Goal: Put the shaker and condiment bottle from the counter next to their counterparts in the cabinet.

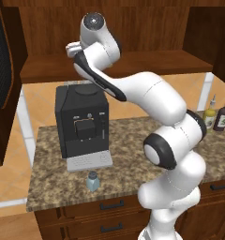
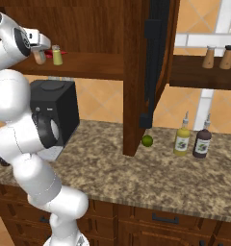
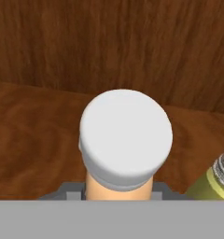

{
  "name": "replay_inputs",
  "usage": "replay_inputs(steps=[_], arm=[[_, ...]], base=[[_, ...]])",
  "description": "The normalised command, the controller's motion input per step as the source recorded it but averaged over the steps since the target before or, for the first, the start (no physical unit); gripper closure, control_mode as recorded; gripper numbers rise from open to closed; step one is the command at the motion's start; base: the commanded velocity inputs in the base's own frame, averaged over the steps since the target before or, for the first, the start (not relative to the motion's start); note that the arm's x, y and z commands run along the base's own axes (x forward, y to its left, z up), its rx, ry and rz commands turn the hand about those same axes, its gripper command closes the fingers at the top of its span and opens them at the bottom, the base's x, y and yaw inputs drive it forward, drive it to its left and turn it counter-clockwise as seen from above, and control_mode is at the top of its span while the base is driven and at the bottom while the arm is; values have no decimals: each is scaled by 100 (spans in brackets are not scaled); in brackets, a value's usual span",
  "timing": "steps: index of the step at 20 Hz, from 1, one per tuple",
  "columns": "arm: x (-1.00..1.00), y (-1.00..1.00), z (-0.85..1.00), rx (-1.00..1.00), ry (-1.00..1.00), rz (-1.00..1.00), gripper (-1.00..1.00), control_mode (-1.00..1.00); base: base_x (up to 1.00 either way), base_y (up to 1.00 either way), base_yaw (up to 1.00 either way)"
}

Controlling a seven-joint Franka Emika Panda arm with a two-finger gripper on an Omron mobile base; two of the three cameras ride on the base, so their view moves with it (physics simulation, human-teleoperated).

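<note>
In the left base view the shaker [image 1: 92, 180] stands low on the worktop [image 1: 133, 154] before a black coffee machine [image 1: 81, 121], the arm crossing the cabinet [image 1: 133, 63] shelf above. In the right base view's upper left, the gripper [image 2: 39, 50] holds the condiment bottle [image 2: 39, 56] over that shelf beside a yellow-green shaker [image 2: 57, 55]; two spouted bottles [image 2: 182, 137] stand right. In the hand view, gripper closed on the bottle's [image 3: 125, 140] peach body, yellow-green shaker [image 3: 216, 182] at lower right.

Kitchen, granite counter [image 1: 133, 140], wooden cabinet [image 2: 136, 72], coffee machine [image 1: 81, 122]
</note>
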Motion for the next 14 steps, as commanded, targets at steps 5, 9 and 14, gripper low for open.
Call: replay_inputs(steps=[5,9,14], arm=[[35,0,-24,7,11,0,100,-100],[39,0,-37,1,1,0,100,-100],[35,16,-52,0,0,0,100,-100]], base=[[0,0,0],[0,0,0],[0,0,0]])
